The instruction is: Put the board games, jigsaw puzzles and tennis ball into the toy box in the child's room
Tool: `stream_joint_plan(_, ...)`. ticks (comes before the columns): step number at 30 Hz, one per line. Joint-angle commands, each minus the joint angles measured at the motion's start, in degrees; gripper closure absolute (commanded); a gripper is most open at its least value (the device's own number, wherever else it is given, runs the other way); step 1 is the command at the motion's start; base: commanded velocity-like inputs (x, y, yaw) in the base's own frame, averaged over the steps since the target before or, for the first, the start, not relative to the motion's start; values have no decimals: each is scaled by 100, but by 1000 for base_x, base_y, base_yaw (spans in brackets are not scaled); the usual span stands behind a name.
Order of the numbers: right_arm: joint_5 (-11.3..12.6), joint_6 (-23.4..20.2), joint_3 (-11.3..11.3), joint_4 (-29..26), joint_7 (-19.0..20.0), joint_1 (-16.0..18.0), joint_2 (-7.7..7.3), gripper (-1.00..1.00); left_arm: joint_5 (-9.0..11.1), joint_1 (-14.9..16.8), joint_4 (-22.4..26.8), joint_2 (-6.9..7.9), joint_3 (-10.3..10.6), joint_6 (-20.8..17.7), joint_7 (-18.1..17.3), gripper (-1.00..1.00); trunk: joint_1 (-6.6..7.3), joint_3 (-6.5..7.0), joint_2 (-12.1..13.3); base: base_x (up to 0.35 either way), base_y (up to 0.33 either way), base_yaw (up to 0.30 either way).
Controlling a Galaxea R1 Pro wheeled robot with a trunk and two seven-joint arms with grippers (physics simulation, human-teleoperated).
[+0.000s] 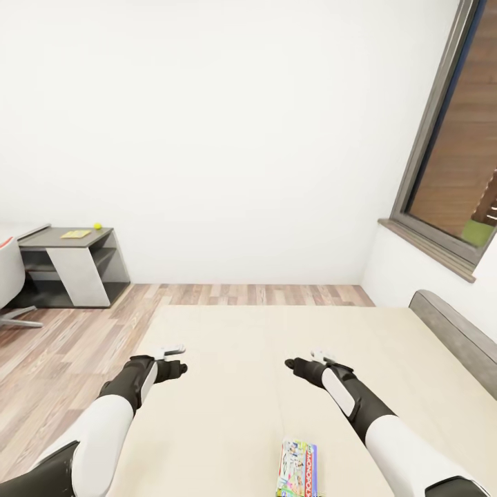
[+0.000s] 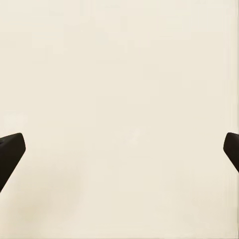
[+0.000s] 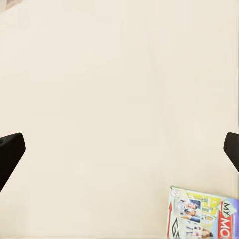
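now both grippers, left [image 1: 181, 368] and right [image 1: 293, 364], are hovering spread apart over the bed [image 1: 262, 359], monopoly box [image 1: 299, 469] lying nearby.

We see a plain white wall [image 1: 228, 138] across the far side. At the right we note a grey-framed window [image 1: 442, 152] over a grey sill [image 1: 428, 248]. Wood-plank floor [image 1: 76, 338] runs beneath, and at the far left we mark part of a chair [image 1: 8, 276] with a red edge.

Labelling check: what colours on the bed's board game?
Green, blue, yellow and white print on the board game; right wrist view best.
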State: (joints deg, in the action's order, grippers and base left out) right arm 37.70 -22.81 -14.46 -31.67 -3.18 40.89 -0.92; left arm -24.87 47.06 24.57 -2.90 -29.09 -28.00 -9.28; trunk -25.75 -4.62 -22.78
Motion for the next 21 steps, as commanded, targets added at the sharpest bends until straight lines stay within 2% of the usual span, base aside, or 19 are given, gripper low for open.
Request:
stream_joint_plan(1, 44, -40, -40, -10, -33, 5, -13, -100, -61, 5, 49, -6, -44, -45, -92, -100, -4, -22, -14, 0, 0, 0)
stream_joint_plan(9, 41, -285, 86, -7, -40, 6, -33, -100, -54, 5, 551, -22, -44, -628, -499, -100, -4, -95, -14, 0, 0, 0)
stream_joint_plan(21, 29, -330, 194, -12, -50, 6, -49, -100, -53, 5, 651, -14, -44, -765, -590, -100, -4, -186, -14, 0, 0, 0)
